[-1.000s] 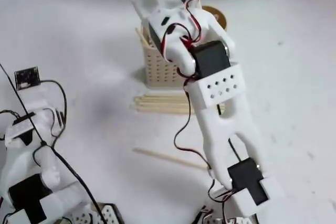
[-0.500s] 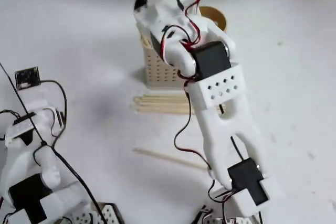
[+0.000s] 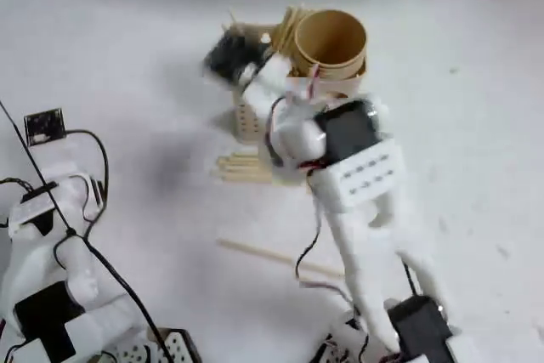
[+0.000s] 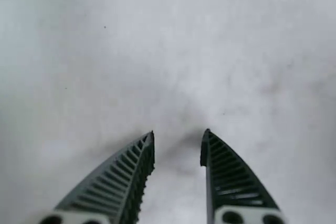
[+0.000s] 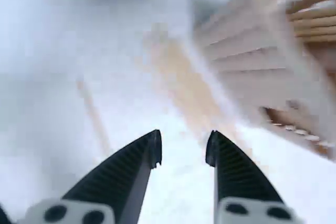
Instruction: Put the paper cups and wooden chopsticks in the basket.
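Right claw (image 5: 182,149) open, dark ribbed fingers (image 5: 128,169) apart, nothing between them. White surface (image 5: 47,51) underneath. Taking the claw's pointing direction as 12 o'clock: blurred bundle of wooden chopsticks (image 5: 184,90) lying flat at 12. Single chopstick (image 5: 93,113) at 10, apart from the bundle. Cream slatted basket (image 5: 257,61) at 2, blurred, contents can't tell.

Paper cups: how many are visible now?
1. The paper cup stands in the basket on the far side of the table. More may be nested in it or hidden by the arm.
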`<action>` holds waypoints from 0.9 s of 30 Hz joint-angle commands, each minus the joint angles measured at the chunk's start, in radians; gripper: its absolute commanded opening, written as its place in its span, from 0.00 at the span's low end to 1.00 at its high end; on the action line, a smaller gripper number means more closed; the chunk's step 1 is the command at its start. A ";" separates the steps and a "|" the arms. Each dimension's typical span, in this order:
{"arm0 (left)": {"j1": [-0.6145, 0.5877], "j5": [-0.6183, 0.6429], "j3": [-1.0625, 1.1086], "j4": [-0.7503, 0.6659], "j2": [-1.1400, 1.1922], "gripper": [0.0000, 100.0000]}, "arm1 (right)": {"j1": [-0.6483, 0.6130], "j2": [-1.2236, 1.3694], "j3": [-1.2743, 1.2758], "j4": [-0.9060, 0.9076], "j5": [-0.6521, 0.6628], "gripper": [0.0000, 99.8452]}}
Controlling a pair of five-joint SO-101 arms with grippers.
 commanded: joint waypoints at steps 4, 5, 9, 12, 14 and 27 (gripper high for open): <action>-0.012 0.011 -0.002 -0.009 -0.007 0.16 | -0.163 -0.056 0.516 -0.245 0.055 0.15; -0.012 0.011 -0.002 -0.009 -0.007 0.16 | -0.168 -0.044 0.554 -0.286 0.055 0.15; -0.012 0.011 -0.002 -0.009 -0.007 0.16 | -0.171 0.045 0.635 -0.400 0.055 0.15; -0.012 0.011 -0.002 -0.009 -0.007 0.16 | -0.174 0.134 0.664 -0.476 0.057 0.15; -0.012 0.011 -0.002 -0.009 -0.007 0.16 | -0.174 0.186 0.669 -0.510 0.058 0.15; -0.012 0.011 -0.002 -0.009 -0.007 0.16 | -0.153 0.386 0.651 -0.607 0.046 0.09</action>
